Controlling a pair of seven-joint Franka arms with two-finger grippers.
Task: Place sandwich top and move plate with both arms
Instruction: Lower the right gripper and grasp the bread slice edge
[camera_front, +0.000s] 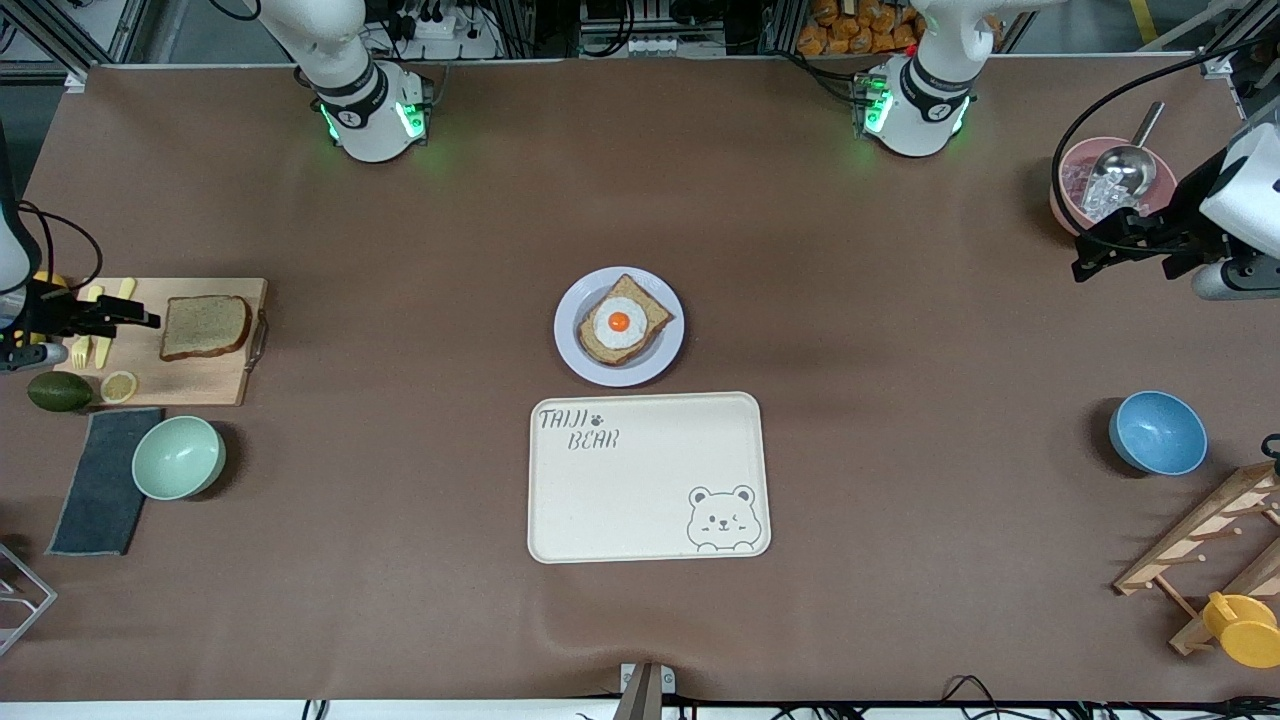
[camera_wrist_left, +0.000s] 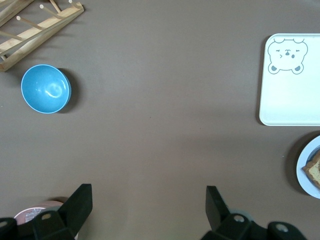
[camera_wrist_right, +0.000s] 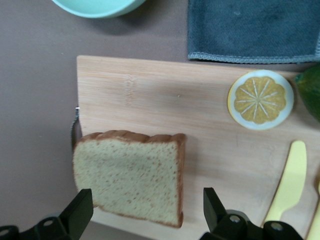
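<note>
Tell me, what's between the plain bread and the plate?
Only bare brown table lies between the sandwich top on its cutting board and the plate, front view.

Matt brown cloth-like surface (camera_front: 400, 520). Pale wooden cutting board (camera_wrist_right: 200, 105), visible grain, bearing the porous, rough brown bread slice (camera_wrist_right: 130, 177). Glossy lavender-white round plate (camera_front: 572, 345). Smooth matt cream rectangular tray (camera_front: 640, 500). Dark grey napped cloth towel (camera_wrist_right: 252, 27). Shiny metal scoop (camera_front: 1125, 168).

Even, bright overhead light covers the brown table (camera_front: 400, 560); shadows are soft and short, as under the blue bowl (camera_front: 1157, 432) and the plate (camera_front: 619, 326). Green glow spills around both arm bases. The wrist views look slightly soft, perhaps from motion.
</note>
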